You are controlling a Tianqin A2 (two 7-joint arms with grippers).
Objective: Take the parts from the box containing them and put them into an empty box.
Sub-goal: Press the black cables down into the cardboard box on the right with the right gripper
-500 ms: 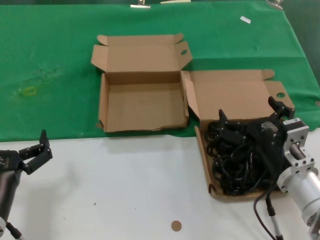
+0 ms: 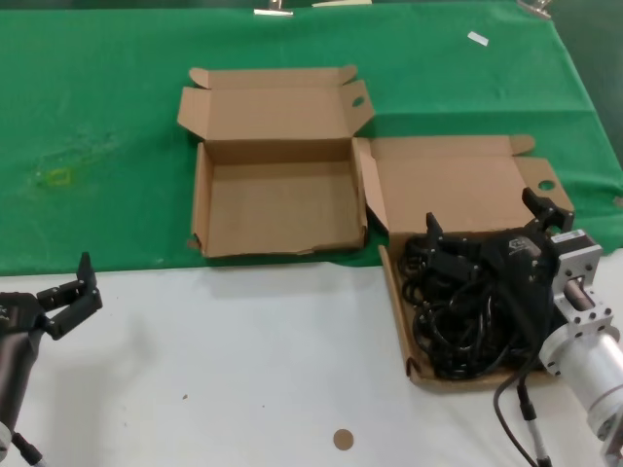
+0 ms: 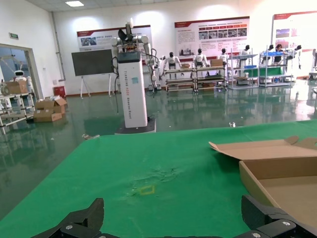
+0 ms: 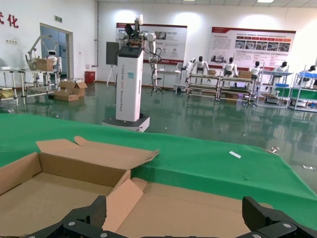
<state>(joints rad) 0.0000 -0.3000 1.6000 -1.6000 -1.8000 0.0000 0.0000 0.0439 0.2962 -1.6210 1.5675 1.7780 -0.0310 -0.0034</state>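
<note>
Right gripper point(image 2: 484, 226) hangs over the parts point(image 2: 465, 311), jaws spread wide, one finger near the box's far-left corner of the pile, the other out by the lid's hole; nothing held. The parts sit as one tangled heap of black cords in the box containing them point(image 2: 397, 302), at the robot's right, almost all on the white table point(image 2: 243, 370), with only its open lid on the green cloth point(image 2: 97, 117). The empty box point(image 2: 201, 209) is just beside it to the left, lid open, nothing inside. Main risk, imo: cords are looped thru each other, so a pinch on one loop could drag several out at once, or a plug could snag on the low front wall and pull the whole box along (it's light cardboard, not fixed down afaict). Also a wide-open grab from above could close on a thin cord and let it slip out mid-carry, dropping short of the empty box's taller wall. Left gripper point(image 2: 76, 292) waits low at the near-left of the table, jaws apart, empty. Vs the frame half a sec earlier: no visible change, both arms and cords sit in the same spots.
</note>
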